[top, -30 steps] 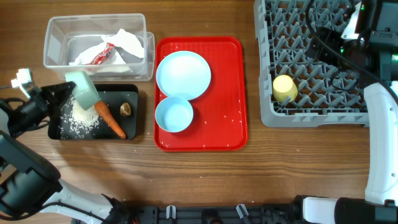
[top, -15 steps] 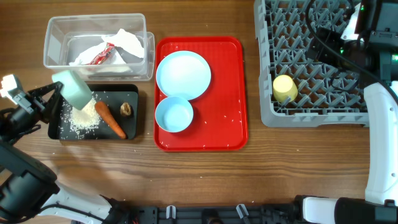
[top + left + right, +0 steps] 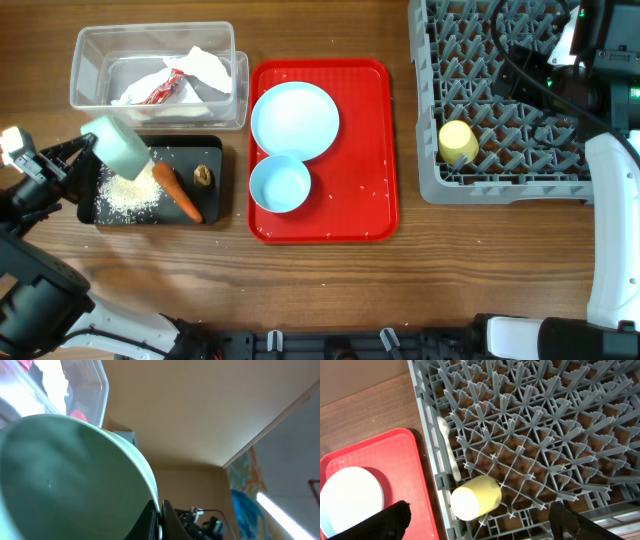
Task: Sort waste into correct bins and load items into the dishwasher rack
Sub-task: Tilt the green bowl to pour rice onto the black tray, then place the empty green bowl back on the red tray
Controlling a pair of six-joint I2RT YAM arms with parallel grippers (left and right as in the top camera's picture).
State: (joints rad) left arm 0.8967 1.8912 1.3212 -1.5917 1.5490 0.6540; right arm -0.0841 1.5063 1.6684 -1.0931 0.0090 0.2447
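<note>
The left claw (image 3: 82, 148) pinches the rim of the pale green bowl (image 3: 122, 148). It holds the bowl tipped over the far left corner of the black tray (image 3: 215, 210). The right claw (image 3: 480, 506) is spread wide with nothing in it. It hangs above the grey rack (image 3: 520, 160), where the yellow cup (image 3: 458, 142) lies on its side.

The claw only has the bowl by its thin rim, so the bowl could slip. If it drops, it will probably land in the rice (image 3: 128, 192) and throw grains onto the table (image 3: 330, 275). The bowl also hangs close to the tray's left edge, so any grains that fall from it could miss the tray. I cannot tell if any grains are left inside.

The rack is far off to the right. If the bowl goes there low, it could knock the carrot (image 3: 178, 194), the brown lump (image 3: 203, 176), the blue plate (image 3: 294, 120) or the blue bowl (image 3: 280, 185).

The near wall of the clear tub (image 3: 90, 45) is just beside the tray's far edge, so a swing toward the far side could bump it. There is open wood along the near side and in a strip between the red serving tray (image 3: 375, 150) and the rack. The rack has many free slots on the far side of the cup.
</note>
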